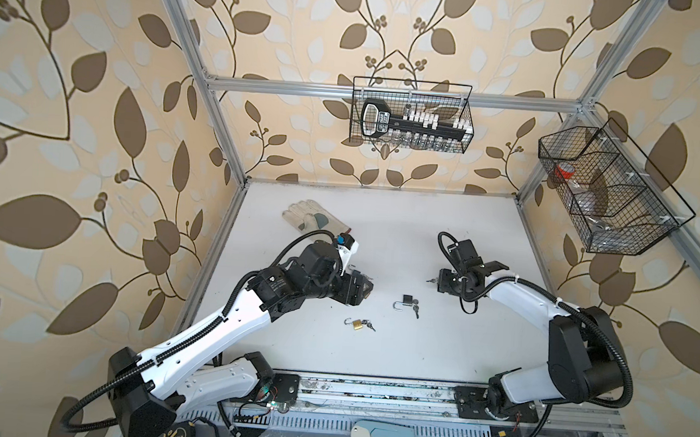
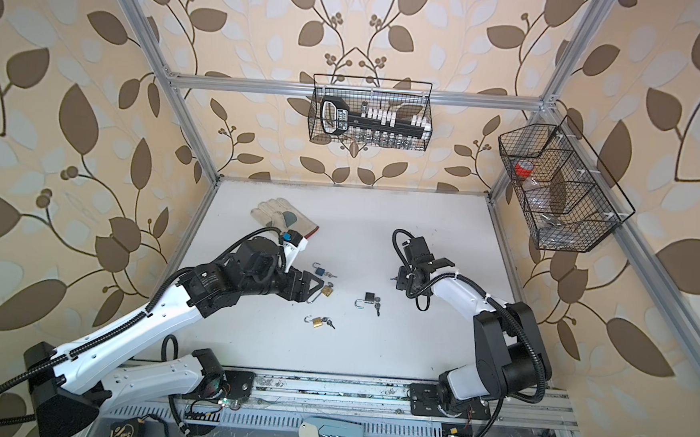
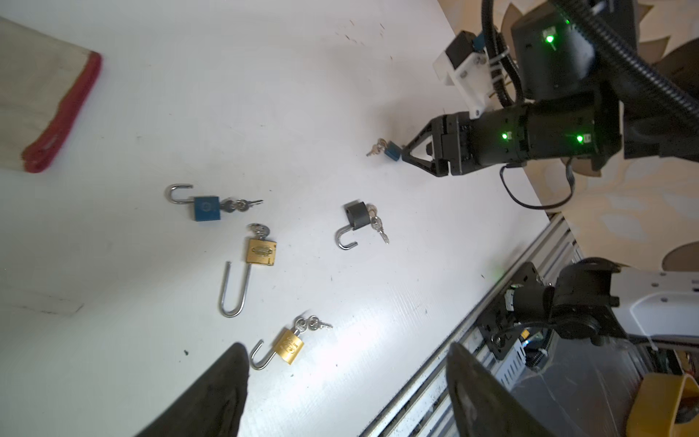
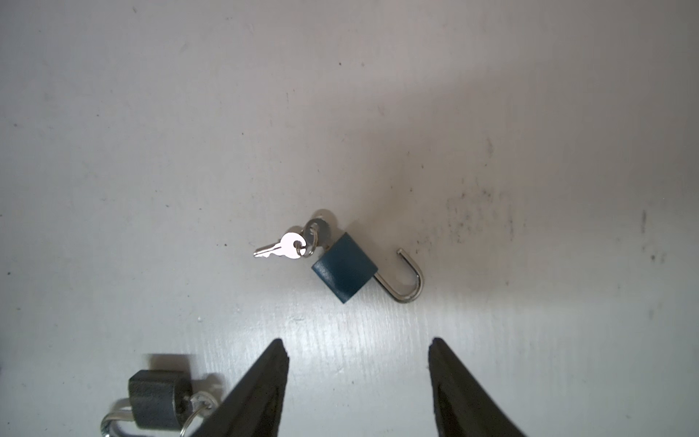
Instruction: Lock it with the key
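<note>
- Right gripper [image 4: 357, 382] spread, empty, over the blue padlock [image 4: 345, 272] right of centre, key [image 4: 320, 227] inserted.
- Left gripper [image 3: 348, 382] spread, empty.
- Shackle [image 4: 410, 280] open: locking seemingly all left.

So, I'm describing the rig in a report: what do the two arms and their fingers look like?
The left arm and right arm both have white shells between black joints, with black corrugated conduit running along them. The fingers are black, tapering to points. Small green lights glow on the right arm's wrist.
</note>
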### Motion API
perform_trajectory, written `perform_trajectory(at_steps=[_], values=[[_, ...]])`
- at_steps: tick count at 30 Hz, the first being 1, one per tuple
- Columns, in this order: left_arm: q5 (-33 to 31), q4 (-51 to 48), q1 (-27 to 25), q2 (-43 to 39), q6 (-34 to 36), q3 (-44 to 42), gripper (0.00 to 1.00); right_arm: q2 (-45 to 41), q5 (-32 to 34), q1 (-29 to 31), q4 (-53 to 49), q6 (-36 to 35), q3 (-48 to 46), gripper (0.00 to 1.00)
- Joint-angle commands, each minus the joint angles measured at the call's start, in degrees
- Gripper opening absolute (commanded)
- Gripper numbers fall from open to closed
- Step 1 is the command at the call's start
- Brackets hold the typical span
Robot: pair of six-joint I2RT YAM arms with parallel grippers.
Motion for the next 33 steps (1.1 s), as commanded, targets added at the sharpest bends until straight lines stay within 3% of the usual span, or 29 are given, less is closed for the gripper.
perform_trajectory(at_steps=[1,23,33], values=[[-2.1,1.2,-0.7,0.7,1.9,2.4,0.82,0.6,-3.5,-0.3,1.7,3.3,-1.0,0.61],[-4.1,0.7,-0.7,-0.9,1.7,2.1,0.86,6.0,-9.1,-4.7,5.5,2.1,-1.8,0.64],[-5.0,0.8,-0.7,-1.9,0.7,1.4,0.87,10.4,-10.0,-6.2,7.4,-0.7,2.3,0.64]])
